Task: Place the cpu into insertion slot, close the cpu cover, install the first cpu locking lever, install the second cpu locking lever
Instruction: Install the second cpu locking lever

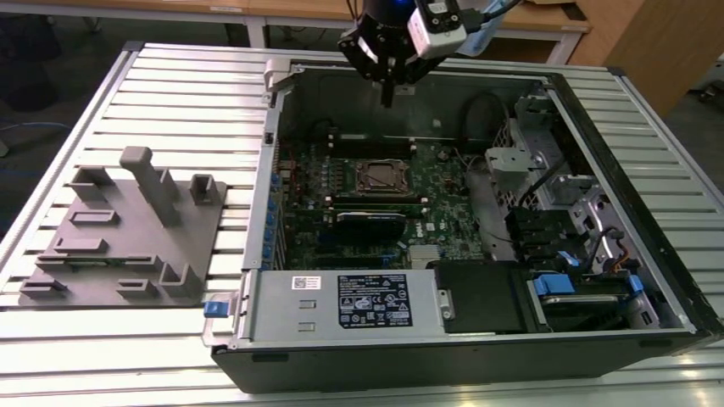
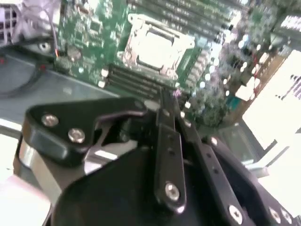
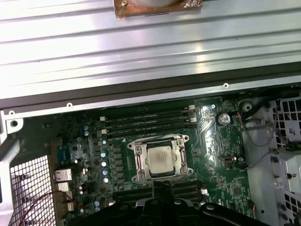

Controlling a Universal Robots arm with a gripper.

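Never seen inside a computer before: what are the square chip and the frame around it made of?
The cpu looks like metal on top, pale silvery-grey with a dull satin sheen. The cpu cover framing it seems thin stamped metal, brighter at its edges. The board beneath appears green-lacquered laminate, probably not metal.

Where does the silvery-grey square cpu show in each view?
Exterior view: silvery-grey square cpu mid motherboard, inside its dark metal frame.
First wrist view: cpu in the frame, beside the long black memory slots.
Second wrist view: cpu beyond the claw.
Shared landmark: memory slots.

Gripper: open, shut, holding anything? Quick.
Gripper: shut, nothing visible between the fingers, above the open case; cpu sits in the insertion slot.
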